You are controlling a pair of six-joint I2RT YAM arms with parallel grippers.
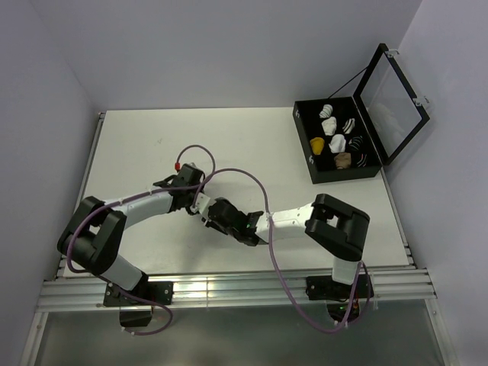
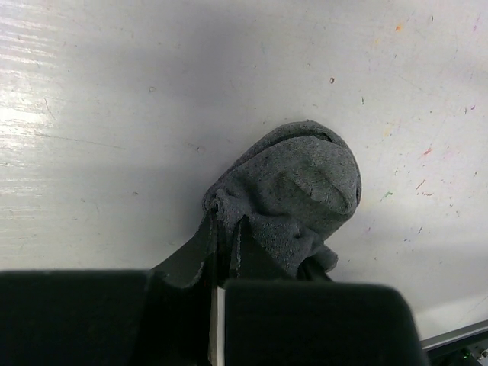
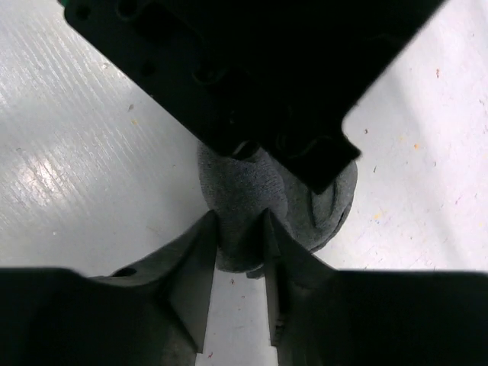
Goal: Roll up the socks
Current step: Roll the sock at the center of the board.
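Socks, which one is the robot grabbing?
The grey sock on the table: the left gripper pinches it, and the right gripper is closing on it. The other sock bundles lie in the black box.

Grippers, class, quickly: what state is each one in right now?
Left gripper: jaws closed, pinching a fold of the grey sock.
Right gripper: jaws closing on the same grey sock, from the other side.

A white table (image 1: 252,141) fills the middle, its top scuffed and flecked with tiny coloured specks. Plain pale lilac walls (image 1: 229,46) close it in at 9, 12 and 3 o'clock. Light glints off aluminium rails (image 1: 244,288) along 6 o'clock. A black case (image 1: 303,141) stands open at 2 o'clock.
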